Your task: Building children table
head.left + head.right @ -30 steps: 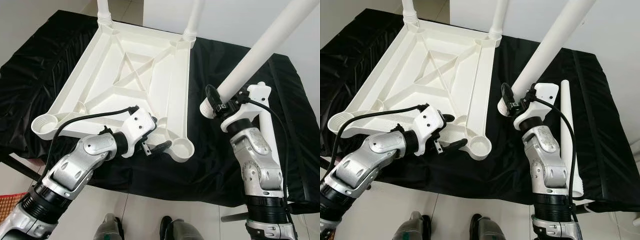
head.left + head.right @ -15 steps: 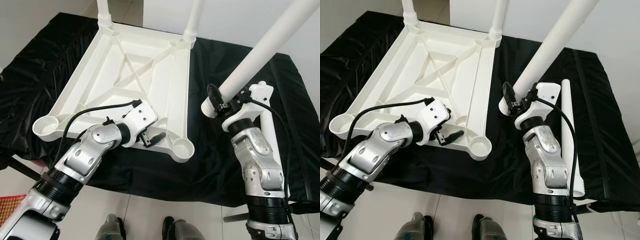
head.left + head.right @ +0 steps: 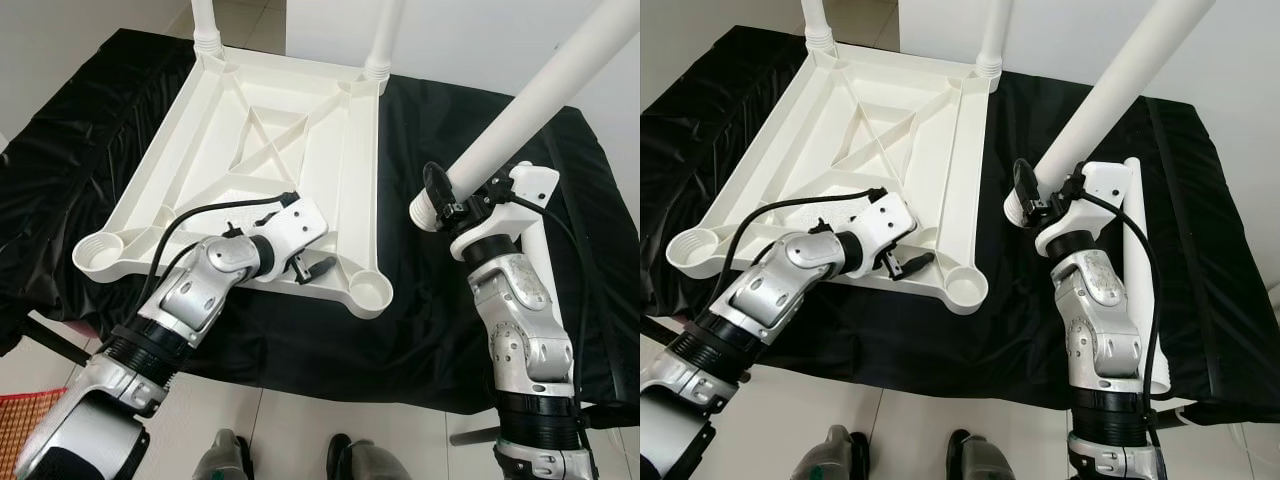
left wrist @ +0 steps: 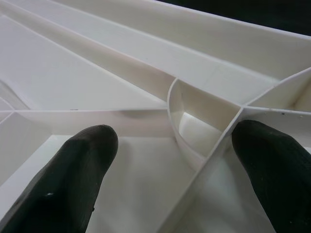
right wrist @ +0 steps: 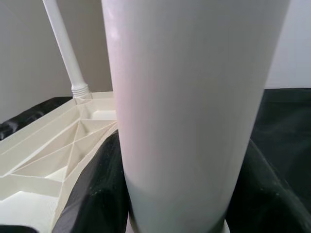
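Landmark: the upturned white tabletop point(image 3: 270, 150), lying underside-up on the black-draped surface point(image 3: 430, 330).

Left arm: you've got it bent at the elbow, forearm angled up and in over the tabletop's near edge, wrist level above the ribbing. Left tool point(image 3: 310, 268) sits just inside that near edge, close to the empty near-right corner socket point(image 3: 367, 292). Its fingers point(image 4: 82, 160) are spread wide with nothing between them. From the wrist camera they straddle a curved rib pocket where several ribs meet. I can't tell whether the tips touch the plastic.

Right arm: standing nearly vertical off the tabletop's right side, elbow low, wrist cocked towards the tabletop. Right tool point(image 3: 440, 195) is clamped on the lower end of a loose white leg point(image 3: 520, 105). The leg is tilted, rising up and away from the tabletop. Its threaded end hangs above the black cloth, just beside the tabletop's right edge and apart from it. The wrist view shows the leg's tube pinched between both black fingers point(image 5: 95, 194).

Two legs point(image 3: 384, 35) are already standing in the tabletop's far corner sockets. The near-left socket point(image 3: 97, 254) is also empty. One more white leg point(image 3: 1130, 250) lies flat on the cloth, right of the tabletop, behind the right forearm.
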